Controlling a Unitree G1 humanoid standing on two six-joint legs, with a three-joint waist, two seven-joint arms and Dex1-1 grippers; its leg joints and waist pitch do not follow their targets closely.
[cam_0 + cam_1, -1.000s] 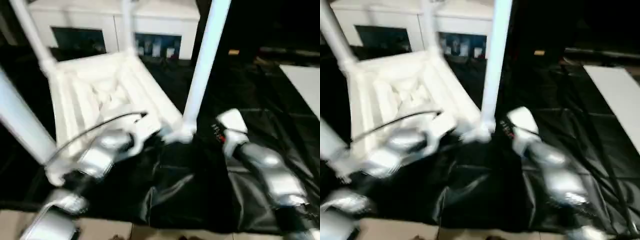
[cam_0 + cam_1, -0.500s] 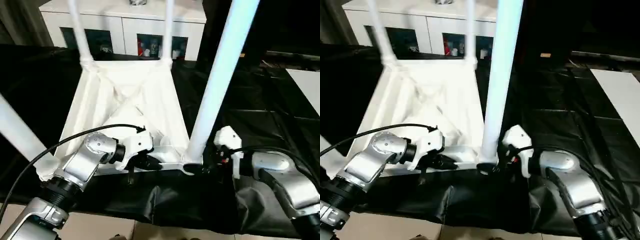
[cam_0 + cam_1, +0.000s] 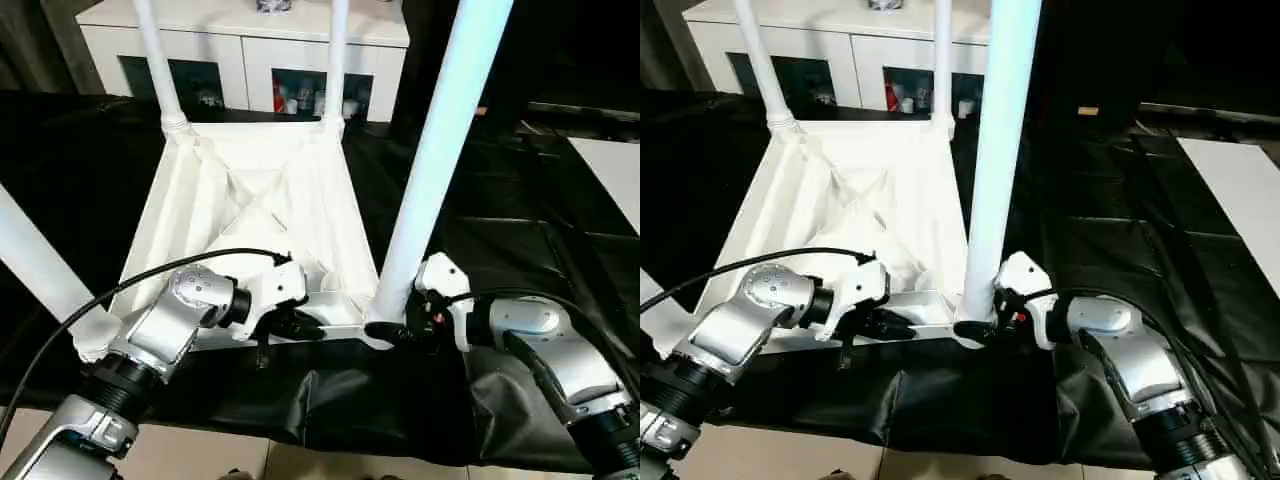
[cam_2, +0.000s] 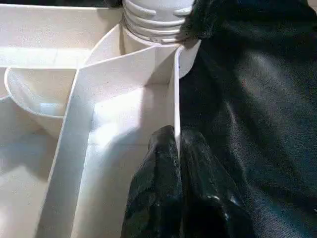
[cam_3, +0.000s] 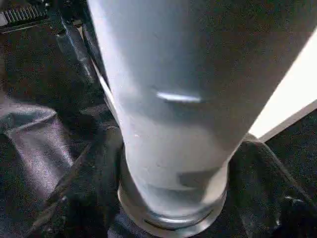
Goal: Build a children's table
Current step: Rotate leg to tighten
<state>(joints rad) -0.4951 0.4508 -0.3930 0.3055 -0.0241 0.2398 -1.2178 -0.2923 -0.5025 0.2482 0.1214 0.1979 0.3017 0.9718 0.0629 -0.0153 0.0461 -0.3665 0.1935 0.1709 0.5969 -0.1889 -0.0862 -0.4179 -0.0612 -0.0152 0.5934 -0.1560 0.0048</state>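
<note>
The right gripper (image 5: 171, 208) has just closed in around the base of the near-right leg (image 3: 437, 170) of the upside-down children's table (image 3: 250, 215) on the black sheet (image 3: 520, 220), while the left gripper (image 4: 177, 148) stays pinched on its near rim, so I'd guess that leg gets seated next.

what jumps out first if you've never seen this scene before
The upturned white tabletop lies ribs-up on black sheeting with legs rising from all four corners; the near-right leg looms largest. The right gripper straddles the base of that leg, while the left gripper is pinched shut on the top's near rim. Behind stands a white cabinet with glass doors.
</note>
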